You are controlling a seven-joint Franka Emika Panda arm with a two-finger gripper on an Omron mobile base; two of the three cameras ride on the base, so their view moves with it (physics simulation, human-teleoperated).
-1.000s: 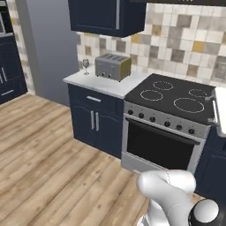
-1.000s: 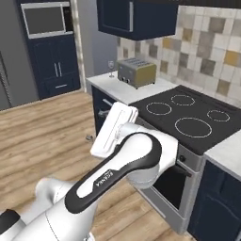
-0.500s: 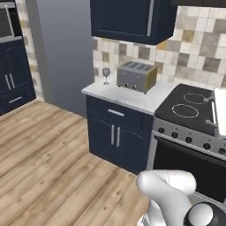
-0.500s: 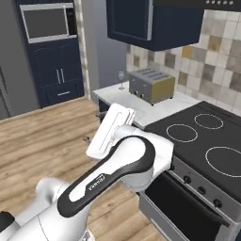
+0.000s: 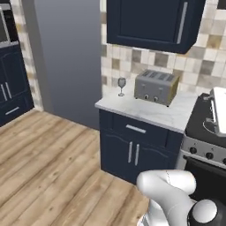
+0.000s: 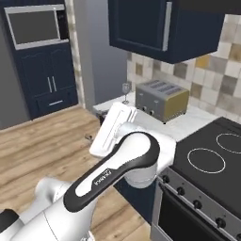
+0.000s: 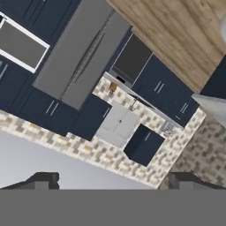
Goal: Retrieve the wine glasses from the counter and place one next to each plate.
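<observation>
One smoky-grey wine glass (image 5: 121, 86) stands upright at the left end of the short marble counter (image 5: 145, 114), left of a toaster. It also appears in the right base view as a wine glass (image 6: 125, 89) at the counter's far corner (image 6: 190, 123). My gripper (image 7: 114, 178) is open with nothing between its fingertips (image 7: 44, 178). It is held in the air well short of the counter, on the white hand (image 6: 113, 128). The plates are out of view.
A silver toaster (image 5: 156, 86) sits mid-counter against the tiled wall. A black stove (image 6: 214, 157) adjoins the counter on the right. Navy wall cabinets (image 5: 150, 22) hang above. Wooden floor (image 5: 48, 167) lies open to the left, with a tall grey fridge (image 5: 66, 57) beyond.
The whole scene has shifted: the base has moved, so the counter, glass and toaster look closer and sit further right in the left base view. The arm holds its pose and the gripper stays open.
</observation>
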